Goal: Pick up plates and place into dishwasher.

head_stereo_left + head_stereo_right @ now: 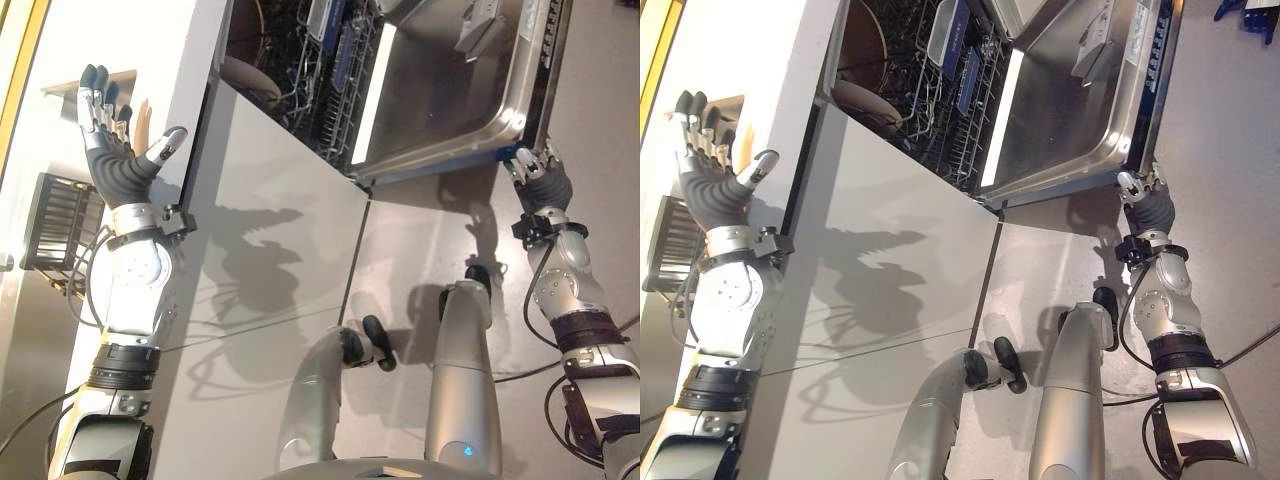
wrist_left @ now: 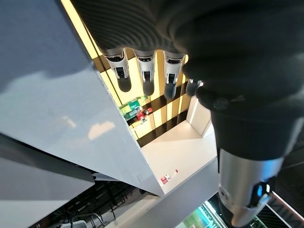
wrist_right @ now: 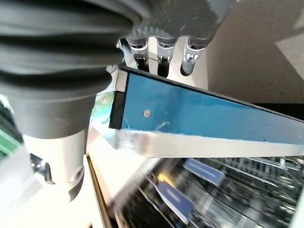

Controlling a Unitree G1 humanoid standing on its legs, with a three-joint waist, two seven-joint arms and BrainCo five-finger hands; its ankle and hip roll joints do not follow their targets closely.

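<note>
The dishwasher stands open, its steel door [image 1: 440, 90] folded down and the dark lower rack [image 1: 300, 60] showing. A pale plate [image 1: 865, 100] stands in the rack's near end, with a brown round dish [image 1: 860, 45] behind it. My left hand [image 1: 110, 150] is raised over the white counter [image 1: 60, 60], fingers straight and spread, holding nothing. A thin beige shadow of its fingers shows just past its palm. My right hand [image 1: 540, 175] is at the door's lower corner, its fingers [image 3: 161, 50] resting on the blue door edge [image 3: 199, 109], thumb apart.
A dark slatted dish rack [image 1: 60, 225] sits on the counter to the left of my left forearm. The grey cabinet front [image 1: 260, 300] runs below the counter beside the dishwasher. Bare floor [image 1: 600, 100] lies to the right of the door.
</note>
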